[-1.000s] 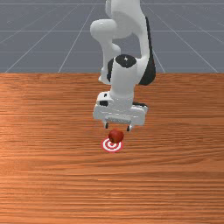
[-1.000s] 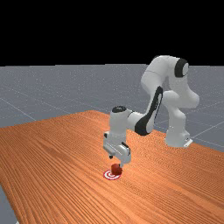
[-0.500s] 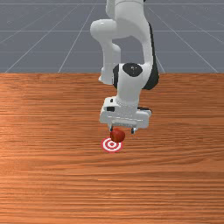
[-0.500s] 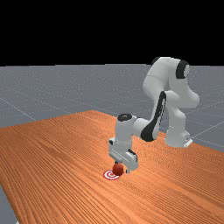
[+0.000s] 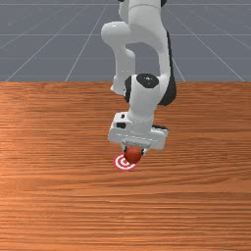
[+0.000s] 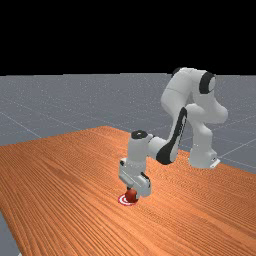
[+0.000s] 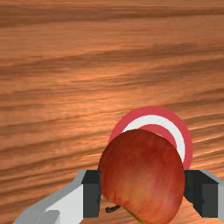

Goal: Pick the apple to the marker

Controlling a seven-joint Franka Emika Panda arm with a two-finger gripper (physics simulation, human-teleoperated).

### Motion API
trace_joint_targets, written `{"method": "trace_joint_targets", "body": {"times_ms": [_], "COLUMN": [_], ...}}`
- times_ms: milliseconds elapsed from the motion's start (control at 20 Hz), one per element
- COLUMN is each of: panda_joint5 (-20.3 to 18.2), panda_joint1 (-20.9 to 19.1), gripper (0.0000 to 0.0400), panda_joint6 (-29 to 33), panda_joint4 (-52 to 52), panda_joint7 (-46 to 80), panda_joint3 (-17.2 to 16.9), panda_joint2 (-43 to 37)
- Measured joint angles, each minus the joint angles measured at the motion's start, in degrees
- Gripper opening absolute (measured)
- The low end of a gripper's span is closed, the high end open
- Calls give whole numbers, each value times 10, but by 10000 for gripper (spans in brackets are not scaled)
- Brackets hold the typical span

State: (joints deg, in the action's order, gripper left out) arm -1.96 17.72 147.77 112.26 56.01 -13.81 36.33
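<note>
Red apple [image 5: 133,156], front view: covers more of the marker [image 5: 119,162] than half a second ago; displaced slightly toward the view's bottom edge.
End effector [image 5: 134,150], front view: spacing has narrowed from wide to apple width.
Apple, far view: has shifted toward the far view's left, together with the end effector; overlaps the marker's rings. Clearance above the table [image 6: 65,190] cannot be determined.
Fingers [image 7: 92,193], wrist view: clamped on the apple, one pad against each side.
Marker, wrist view: partly visible past the apple, nearer one finger.
Stem [image 7: 112,209], wrist view: points sideways toward the finger farther from the marker, on the apple's side away from the rings; not upright.
Long axis, wrist view: none pronounced, body near round; the stem axis appears to run aslant to the line between the fingers.
Task status: grasp judged achieved; placement judged close, centring on the marker remaining.
Next step: carry the apple a short way to the marker's centre.
Caution: the rounded skin may roll or slip between the pads.
</note>
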Motion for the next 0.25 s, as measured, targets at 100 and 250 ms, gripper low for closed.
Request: {"method": "trace_joint_targets", "body": {"times_ms": [100,250], "panda_joint5": [5,9], "panda_joint1": [2,4], "gripper": [270,272], "panda_joint6": [13,34], "panda_joint4": [-15,-21], "panda_joint7": [5,8], "panda_joint3": [-6,-9], "panda_joint2": [12,19]}}
